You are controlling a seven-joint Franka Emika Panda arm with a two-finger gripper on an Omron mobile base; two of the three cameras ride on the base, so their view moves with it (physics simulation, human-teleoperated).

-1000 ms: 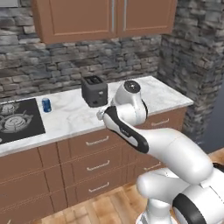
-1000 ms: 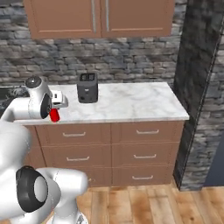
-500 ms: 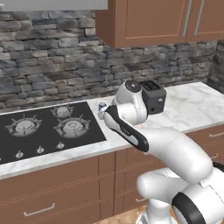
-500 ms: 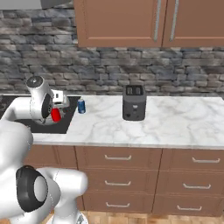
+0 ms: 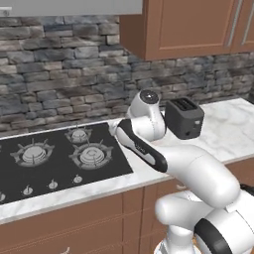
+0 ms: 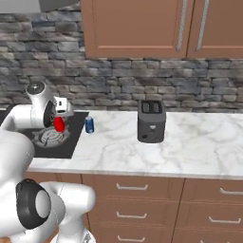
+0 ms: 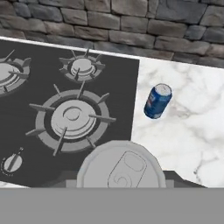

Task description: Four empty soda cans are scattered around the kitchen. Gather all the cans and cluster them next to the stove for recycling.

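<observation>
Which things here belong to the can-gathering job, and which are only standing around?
Job: red soda can held in the gripper; blue soda can standing beside the black gas stove.
Not the job: black toaster; brown wooden cabinets.

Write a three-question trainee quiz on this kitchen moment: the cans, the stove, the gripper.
1. True or false: the blue can stands on the marble counter beside the stove, not on it.
2. What is the gripper shut on?
A. a red can
B. the toaster
C. nothing
3. Fill in: seen from the right base view, the black toaster stands to the ____ of the blue can.

Key
1. True. The hand view shows it upright on the marble, apart from the cooktop's edge.
2. A. The red can sits in the gripper above the stove; its silver top shows in the hand view.
3. right
</observation>
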